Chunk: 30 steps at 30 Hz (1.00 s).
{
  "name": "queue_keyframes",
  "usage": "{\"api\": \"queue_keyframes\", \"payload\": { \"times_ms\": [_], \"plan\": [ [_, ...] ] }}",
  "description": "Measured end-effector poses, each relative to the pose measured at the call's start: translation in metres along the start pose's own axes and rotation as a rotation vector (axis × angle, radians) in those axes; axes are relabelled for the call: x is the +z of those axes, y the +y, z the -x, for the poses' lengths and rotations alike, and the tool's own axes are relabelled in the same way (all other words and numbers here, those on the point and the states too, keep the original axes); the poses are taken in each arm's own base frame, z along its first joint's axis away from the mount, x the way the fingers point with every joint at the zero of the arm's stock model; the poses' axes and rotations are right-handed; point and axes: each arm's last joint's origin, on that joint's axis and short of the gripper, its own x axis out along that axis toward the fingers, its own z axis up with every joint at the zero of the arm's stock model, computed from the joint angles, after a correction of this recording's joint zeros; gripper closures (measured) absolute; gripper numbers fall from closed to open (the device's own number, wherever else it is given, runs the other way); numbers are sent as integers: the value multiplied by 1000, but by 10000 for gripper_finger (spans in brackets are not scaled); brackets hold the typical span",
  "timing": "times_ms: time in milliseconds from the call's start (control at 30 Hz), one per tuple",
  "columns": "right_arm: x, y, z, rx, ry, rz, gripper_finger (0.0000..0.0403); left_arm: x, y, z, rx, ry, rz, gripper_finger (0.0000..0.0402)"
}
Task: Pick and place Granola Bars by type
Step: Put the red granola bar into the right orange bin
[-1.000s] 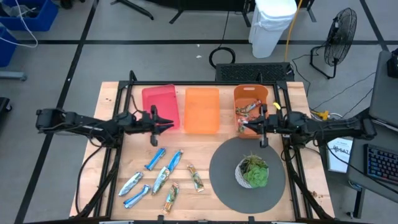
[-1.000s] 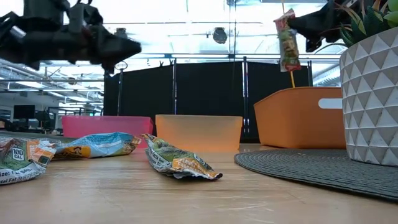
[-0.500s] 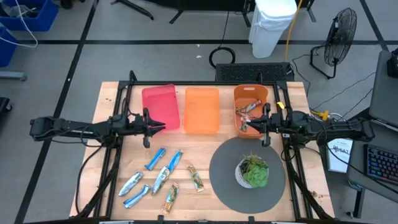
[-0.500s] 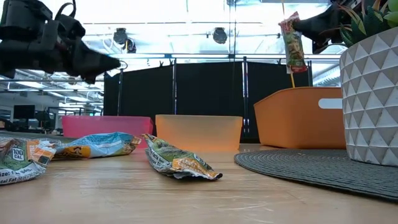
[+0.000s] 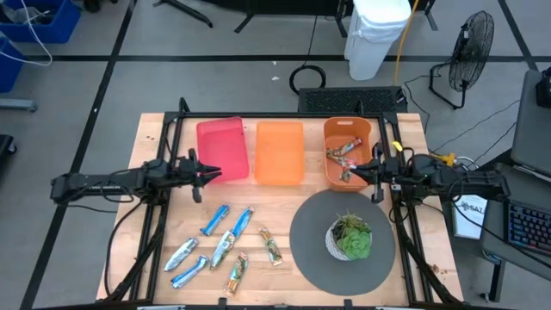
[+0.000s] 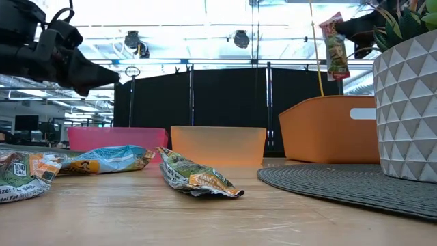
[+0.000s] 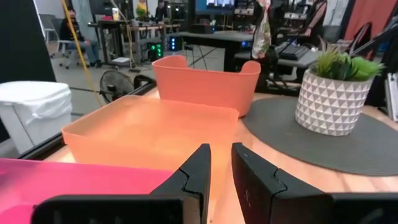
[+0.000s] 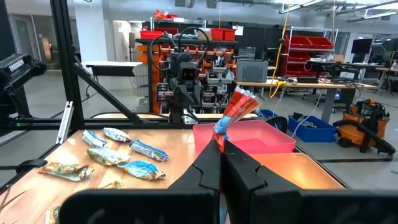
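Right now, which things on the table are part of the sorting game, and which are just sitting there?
Part of the job:
- loose granola bars on the wood
- bar pinched in the right gripper over the orange bin
- bars in bin
- pink tray, light orange tray
- left gripper, holding nothing

Just sitting there:
- potted plant
- round grey mat

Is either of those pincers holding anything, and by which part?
The right pincer pinches a brown-red granola bar by one end; the left pincer holds nothing.
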Motion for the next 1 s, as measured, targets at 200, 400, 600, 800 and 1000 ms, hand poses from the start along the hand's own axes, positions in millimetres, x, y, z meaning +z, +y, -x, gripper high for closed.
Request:
{"api": "queue_keyframes", "payload": {
  "times_ms": [200, 400, 600, 800, 1000],
  "plan": [
    [-2, -1, 12, -1, 5, 3, 403, -1, 0, 4, -7, 1, 1, 330],
    [-5, -3, 20, -38, -19, -14, 403, -1, 0, 4, -7, 4, 0, 330],
    [-10, -4, 19, -112, -3, -10, 403, -1, 0, 3, -3, 7, -3, 330],
    [-12, -6, 18, -182, -12, -11, 403, -1, 0, 3, -3, 6, -2, 330],
    [-9, -9, 19, -282, -38, -9, 403, -1, 0, 3, -3, 5, -1, 330]
  ]
}}
